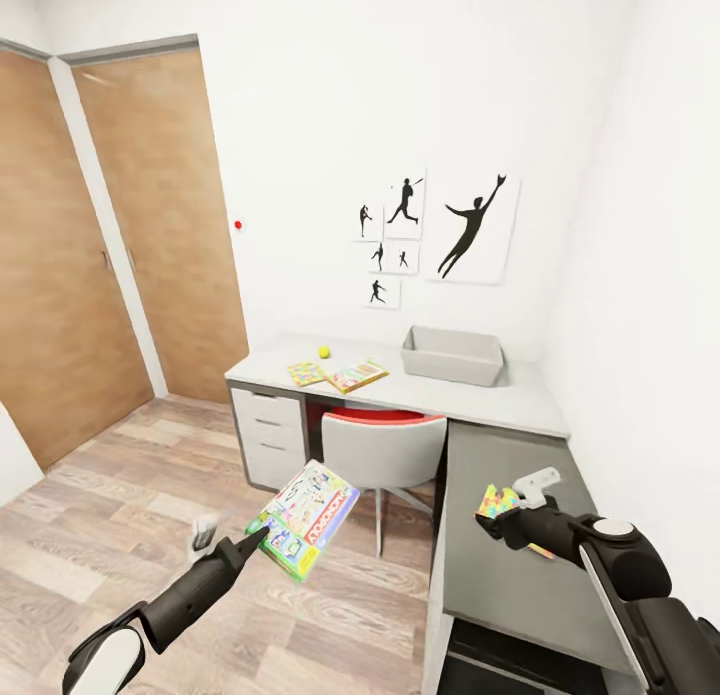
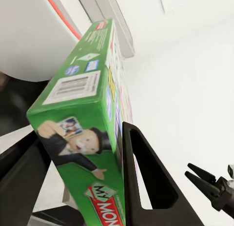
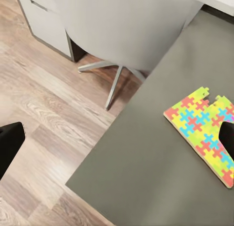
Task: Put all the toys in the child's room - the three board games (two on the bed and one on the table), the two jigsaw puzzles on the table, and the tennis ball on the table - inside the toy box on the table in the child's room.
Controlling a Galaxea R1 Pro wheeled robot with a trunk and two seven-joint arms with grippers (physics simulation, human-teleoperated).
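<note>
The left arm reaches forward from 7 o'clock in the head view, and its end effector is closed on the green board game, which it holds tilted in the air. The right arm comes in from 4 o'clock toward the centre. Its end effector is open and empty above a colourful jigsaw puzzle on the worktop.

Toy box on desk, ball and puzzles leftward.

L-shaped grey table, toy box, tennis ball, two flat games on top
</note>
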